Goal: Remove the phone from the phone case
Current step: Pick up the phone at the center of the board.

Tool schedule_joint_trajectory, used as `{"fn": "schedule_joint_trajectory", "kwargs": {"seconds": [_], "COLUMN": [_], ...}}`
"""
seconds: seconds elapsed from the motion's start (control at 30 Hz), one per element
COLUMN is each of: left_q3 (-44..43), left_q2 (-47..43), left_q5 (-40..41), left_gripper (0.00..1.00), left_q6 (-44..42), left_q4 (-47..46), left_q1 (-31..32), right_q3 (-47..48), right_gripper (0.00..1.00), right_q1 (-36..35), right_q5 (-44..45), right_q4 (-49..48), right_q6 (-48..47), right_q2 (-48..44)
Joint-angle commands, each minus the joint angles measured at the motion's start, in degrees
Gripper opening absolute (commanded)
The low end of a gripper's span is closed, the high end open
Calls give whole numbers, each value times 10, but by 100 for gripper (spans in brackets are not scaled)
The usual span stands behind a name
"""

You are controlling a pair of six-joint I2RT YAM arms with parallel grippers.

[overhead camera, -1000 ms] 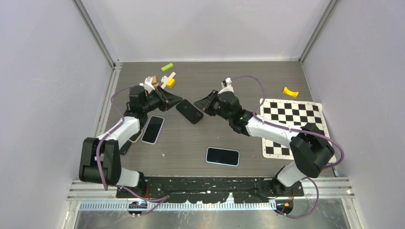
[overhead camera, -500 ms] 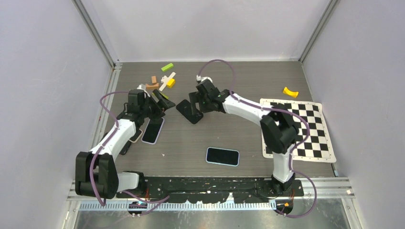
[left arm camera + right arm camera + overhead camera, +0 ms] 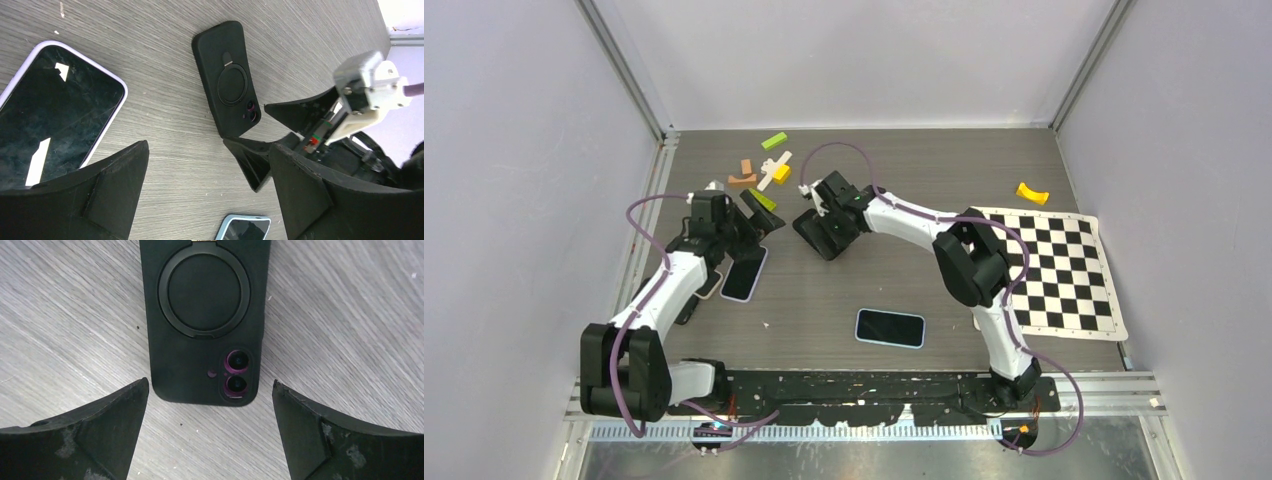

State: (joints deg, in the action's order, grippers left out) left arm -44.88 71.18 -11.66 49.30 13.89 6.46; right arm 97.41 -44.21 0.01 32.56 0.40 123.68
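Observation:
The black phone case (image 3: 829, 246) lies back-up on the table with the phone inside; its ring holder and purple camera lenses show (image 3: 205, 315). My right gripper (image 3: 826, 222) hovers open at the case's camera end (image 3: 210, 385), its fingers apart on either side and touching nothing. My left gripper (image 3: 764, 222) stands open to the left of the case (image 3: 227, 85), a short way off, with only bare table between its fingertips (image 3: 209, 147).
A phone in a lavender case (image 3: 743, 272) lies screen-up just under my left gripper. A blue-cased phone (image 3: 890, 327) lies nearer the front. Small coloured blocks (image 3: 764, 170) sit behind, a yellow piece (image 3: 1031, 193) and a checkerboard mat (image 3: 1049, 270) to the right.
Both grippers have gone from shut to open. The right gripper came down to the black case's camera end. The left gripper drew back left, away from the case.

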Motion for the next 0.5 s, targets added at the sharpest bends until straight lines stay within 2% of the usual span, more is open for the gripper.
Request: {"fn": "schedule_joint_trajectory", "kwargs": {"seconds": [0.0, 0.33, 0.43, 0.47], "left_q3": [-20, -24, -24, -24], "left_q2": [-9, -33, -36, -36], "left_q5": [13, 28, 27, 27], "left_gripper": [93, 93, 93, 93], "left_q6": [-1, 1, -1, -1], "left_q4": [-6, 0, 3, 3], "left_q1": [-7, -19, -21, -21], "right_q3": [34, 153, 170, 174], "right_gripper": [100, 99, 85, 75], "right_q1": [-10, -13, -7, -4], "right_q5": [-8, -20, -20, -20], "right_q4": [31, 118, 131, 132], "right_q6": [-33, -46, -24, -19], "right_q2": [29, 103, 116, 116]}}
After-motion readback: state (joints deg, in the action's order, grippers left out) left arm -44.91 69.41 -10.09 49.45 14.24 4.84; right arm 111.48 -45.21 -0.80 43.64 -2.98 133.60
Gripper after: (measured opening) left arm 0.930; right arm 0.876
